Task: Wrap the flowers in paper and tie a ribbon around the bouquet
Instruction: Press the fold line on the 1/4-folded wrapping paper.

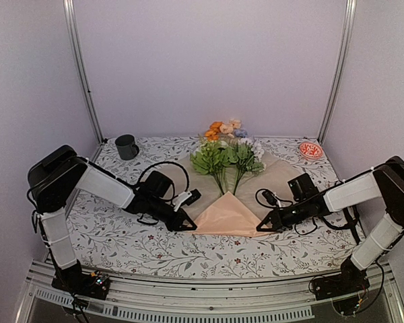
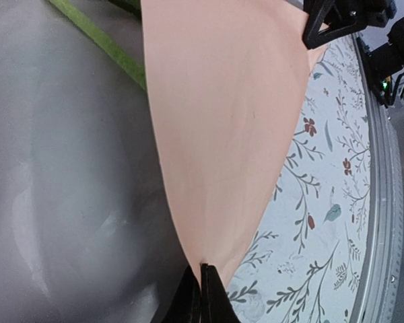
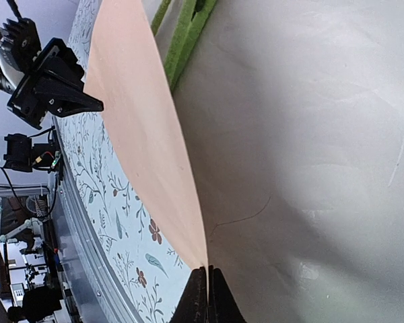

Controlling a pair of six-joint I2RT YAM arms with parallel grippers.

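The flowers [image 1: 229, 151] lie on the paper [image 1: 227, 215] with blooms far and green stems [image 2: 101, 40] pointing near. The paper's near part is folded back over the stem ends as a peach triangle; its pale grey inner side [image 1: 283, 173] spreads under the flowers. My left gripper [image 1: 188, 225] [image 2: 203, 266] is shut on the fold's left corner. My right gripper [image 1: 261, 227] [image 3: 207, 269] is shut on the fold's right corner, with stems [image 3: 188, 33] beyond. Each wrist view shows the peach flap [image 2: 222, 121] [image 3: 141, 134] running to the other gripper. The ribbon and a wrapped bouquet are out of view.
A dark mug [image 1: 126, 146] stands at the back left and a small red-patterned dish [image 1: 311, 150] at the back right. The floral table cover [image 1: 121, 235] lies under everything. Black cables loop beside both wrists. Metal frame posts rise at the back corners.
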